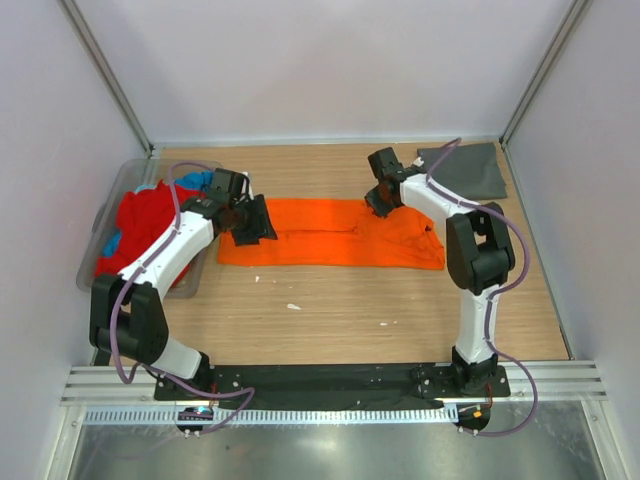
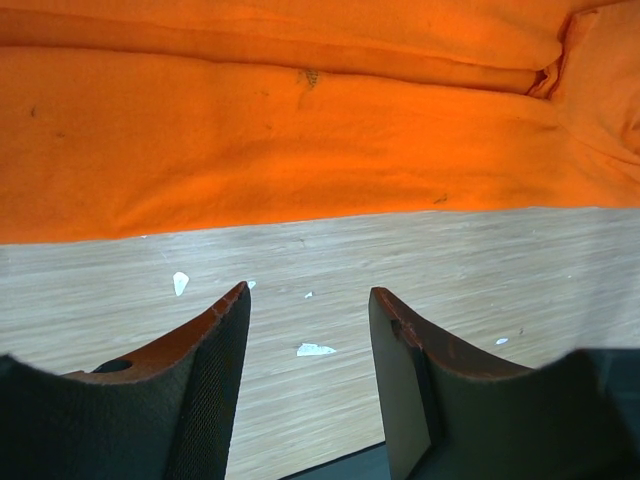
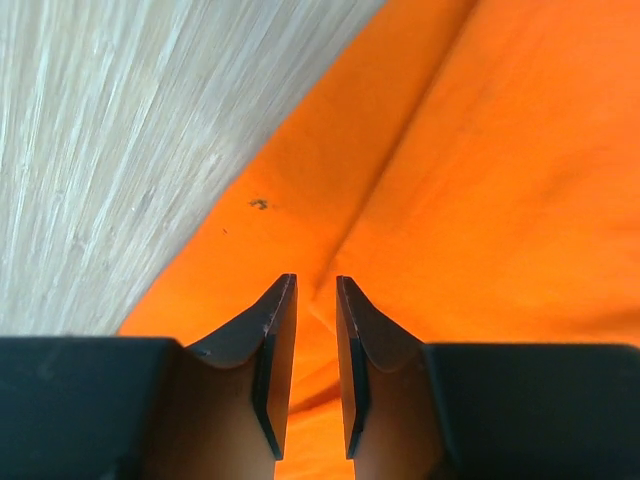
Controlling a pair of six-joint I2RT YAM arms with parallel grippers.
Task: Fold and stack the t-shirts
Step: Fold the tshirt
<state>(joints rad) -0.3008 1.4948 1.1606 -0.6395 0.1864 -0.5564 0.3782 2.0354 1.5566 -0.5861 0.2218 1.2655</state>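
The orange t-shirt (image 1: 330, 245), folded into a long strip, lies across the middle of the wooden table (image 1: 350, 310). A dark grey t-shirt (image 1: 465, 170) lies flat in the far right corner, and a red t-shirt (image 1: 145, 225) and a blue t-shirt (image 1: 195, 181) are heaped in the clear tub (image 1: 88, 270) at the left. The left claw (image 2: 308, 295) hangs over the left part of the strip, its fingers apart and empty. The right claw (image 3: 316, 282) sits low over the orange cloth with its fingers narrowly parted at a crease; whether they pinch the cloth cannot be told.

I sit at the near edge of a pale wooden table (image 1: 330, 310). Plain white walls (image 1: 320, 60) close my left, right and far sides. Grey metal posts (image 1: 108, 75) mark the far corners. Soft, even light.
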